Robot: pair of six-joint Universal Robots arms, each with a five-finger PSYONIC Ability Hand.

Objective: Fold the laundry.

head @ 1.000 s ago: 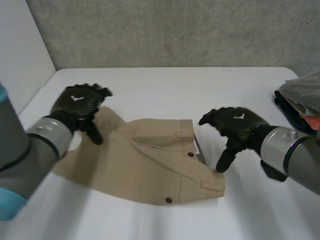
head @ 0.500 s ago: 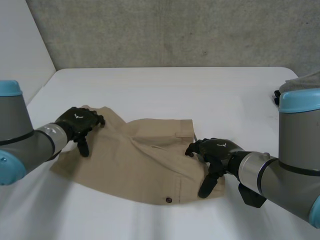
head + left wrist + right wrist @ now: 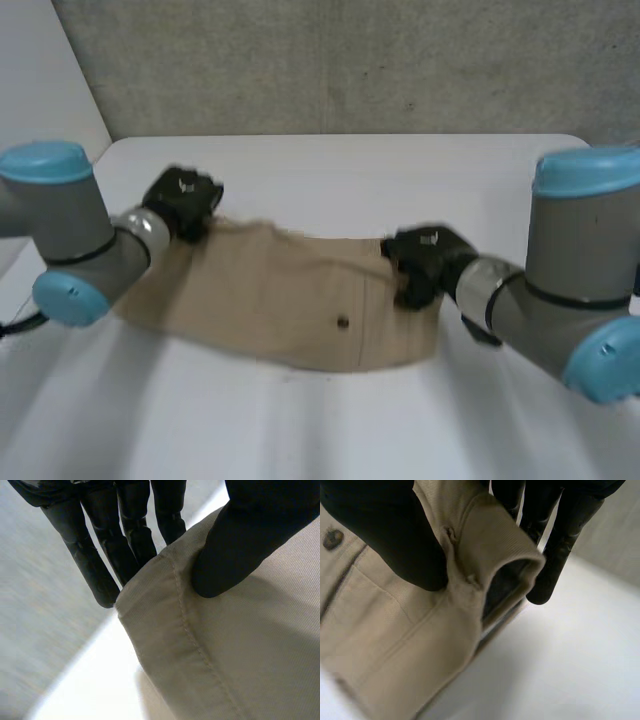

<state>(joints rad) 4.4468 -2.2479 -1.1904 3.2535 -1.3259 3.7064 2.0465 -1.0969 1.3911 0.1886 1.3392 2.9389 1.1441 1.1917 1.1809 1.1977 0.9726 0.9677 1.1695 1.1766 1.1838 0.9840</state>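
Tan shorts spread out on the white table w/ the left hand pinching a far hem corner btwn thumb & fingers, and the right hand clamped the same way on the waistband end.

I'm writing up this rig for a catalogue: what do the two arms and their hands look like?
The left arm and right arm are thick grey cylinders with rounded light-blue caps and a silvery ring at the wrist. The left hand and right hand are matte black, each with a small pale mark on its back.
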